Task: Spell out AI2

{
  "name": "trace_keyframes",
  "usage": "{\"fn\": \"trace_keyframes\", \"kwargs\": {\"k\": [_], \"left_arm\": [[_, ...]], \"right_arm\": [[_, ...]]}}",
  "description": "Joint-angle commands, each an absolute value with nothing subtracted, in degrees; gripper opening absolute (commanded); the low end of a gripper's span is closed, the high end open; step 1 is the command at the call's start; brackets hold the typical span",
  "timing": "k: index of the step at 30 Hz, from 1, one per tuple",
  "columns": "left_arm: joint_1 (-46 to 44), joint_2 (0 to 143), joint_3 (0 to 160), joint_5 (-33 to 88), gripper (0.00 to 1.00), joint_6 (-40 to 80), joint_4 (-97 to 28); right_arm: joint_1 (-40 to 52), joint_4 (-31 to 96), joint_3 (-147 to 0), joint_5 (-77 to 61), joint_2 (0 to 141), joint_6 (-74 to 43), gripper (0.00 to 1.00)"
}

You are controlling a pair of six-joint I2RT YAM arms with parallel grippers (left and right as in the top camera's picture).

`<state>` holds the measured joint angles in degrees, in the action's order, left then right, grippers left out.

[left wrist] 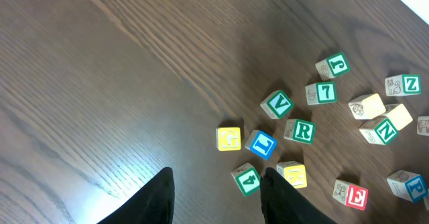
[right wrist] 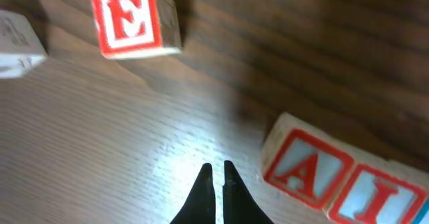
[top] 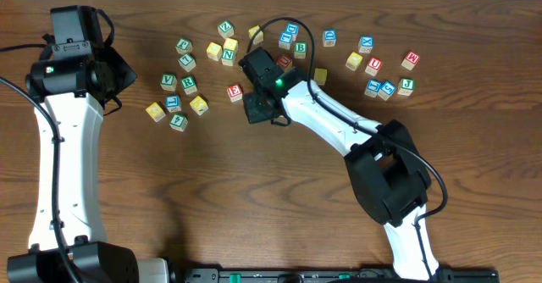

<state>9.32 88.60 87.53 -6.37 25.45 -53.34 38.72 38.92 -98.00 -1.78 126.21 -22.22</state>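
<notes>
blocks with painted letters lie scattered across the far side of the wooden bench (left wrist: 100,83). the right tool (right wrist: 216,181) hangs low over bare wood with its two fingers drawn almost together, only a hairline slit between them, and it grips nothing. just to its right in the right wrist view sit the red "a" block (right wrist: 305,167) and the red "i" block (right wrist: 379,198), side by side and touching, the "i" block partly cut off by the frame edge. the red "e" block (right wrist: 134,19) lies apart from that pair, across a patch of bare wood. the green block that reads like a "2" (top: 183,45), though too small to be sure, sits toward the left end of the scatter, well apart from the right tool. the left tool (left wrist: 218,197) hovers above the bench with its fingers part open and nothing between them. ahead of it, clustered close together, are the green "v" block (left wrist: 277,104), the green "r" block (left wrist: 301,131), the yellow "g" block (left wrist: 228,138) and the blue "l" block (left wrist: 261,143).
</notes>
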Motion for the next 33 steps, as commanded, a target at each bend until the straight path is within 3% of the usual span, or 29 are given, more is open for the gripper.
{"fn": "trace_keyframes", "kwargs": {"k": [1,33], "left_arm": [[9.41,87.77,88.36,-6.92,0.41,25.10,-53.34],[9.41,87.77,88.36,-6.92,0.42,25.10,-53.32]], "right_arm": [[39.09,37.65,-99.44,1.72,127.22,-22.37,0.01],[39.05,37.10,-99.42,4.60,128.75,-25.30,0.01]]}}
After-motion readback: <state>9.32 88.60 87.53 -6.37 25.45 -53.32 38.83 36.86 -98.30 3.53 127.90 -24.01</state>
